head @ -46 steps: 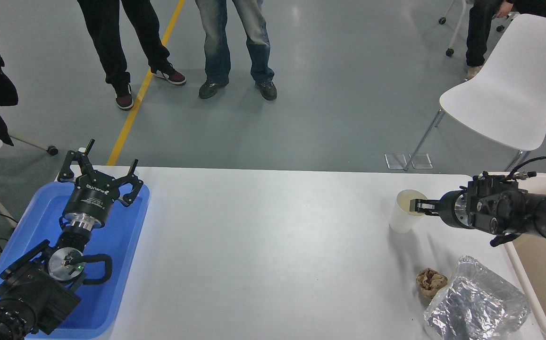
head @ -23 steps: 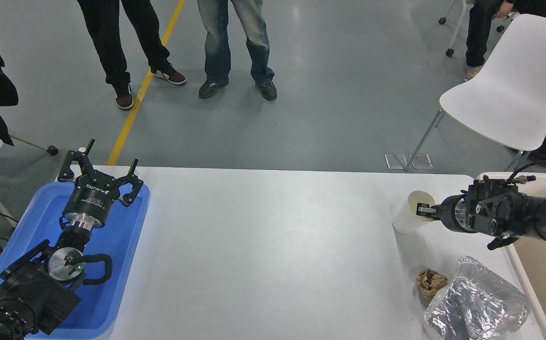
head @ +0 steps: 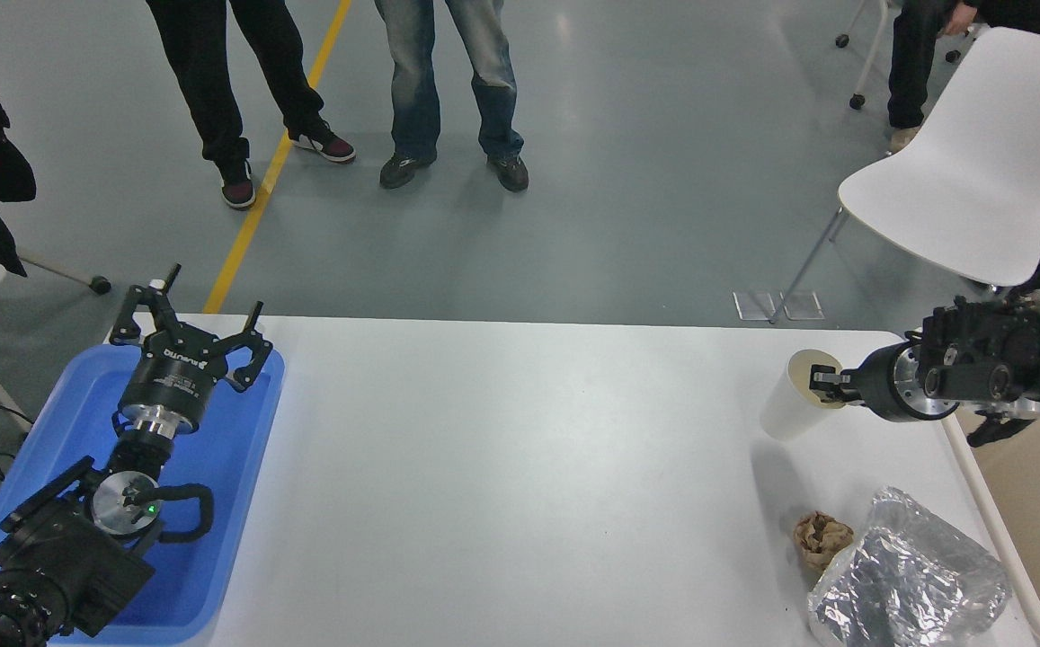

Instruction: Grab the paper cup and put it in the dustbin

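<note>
The white paper cup (head: pixel 794 400) hangs tilted above the table's far right part, its mouth turned toward my right gripper (head: pixel 823 381). That gripper is shut on the cup's rim, one finger inside the mouth. The beige dustbin (head: pixel 991 517) stands at the table's right edge, just right of and below the gripper; only its left rim and part of its inside show. My left gripper (head: pixel 191 319) stays parked, open, over the blue tray at the lower left.
A crumpled brown paper ball (head: pixel 821 537) and a crinkled foil bag (head: pixel 911 580) lie at the front right, beside the dustbin. The blue tray (head: pixel 223 467) sits at the left edge. Beyond the table stand a white chair (head: pixel 969 171) and people's legs (head: pixel 448 90).
My right gripper has lifted the cup off the table and carried it up and to the right, toward the dustbin. The cup has tipped further. The left arm has not moved.
</note>
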